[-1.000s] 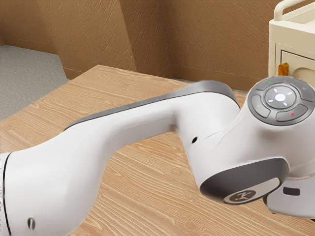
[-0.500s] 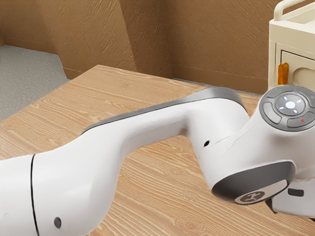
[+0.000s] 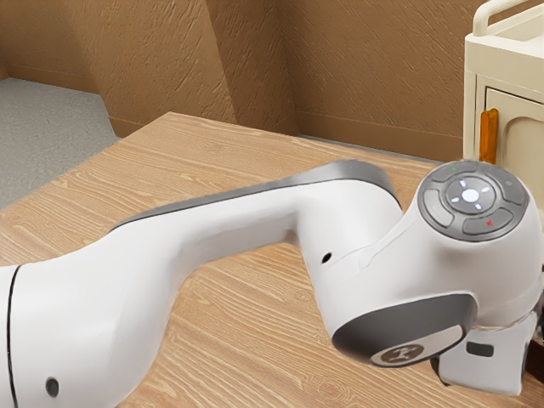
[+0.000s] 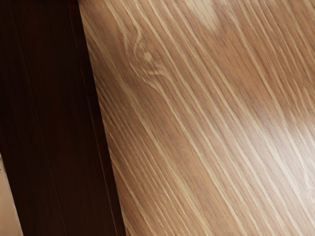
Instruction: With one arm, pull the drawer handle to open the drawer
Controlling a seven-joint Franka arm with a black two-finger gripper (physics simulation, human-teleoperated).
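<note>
Exterior view: light is soft, fairly bright; mild shading on white arm [image 3: 238,225]. Wrist view: glare whitens wood surface [image 4: 197,123] toward right edge; dark panel [image 4: 49,118] at left is dim.

Honey-brown grain under glossy white
The table [image 3: 195,153] is light brown with paler, wavy wood grain and a knot; above it, the arm [image 3: 229,221] is white with grey trim, its grey button disc [image 3: 470,197] marked by white lights and small green and red signs. Beyond the table, the wall [image 3: 365,68] is ridged tan-brown, the floor [image 3: 51,119] speckled grey, the cabinet [image 3: 501,59] cream with an orange handle [image 3: 488,136]. Beside the table's grain, a band [image 4: 49,118] is near-black brown.
</note>
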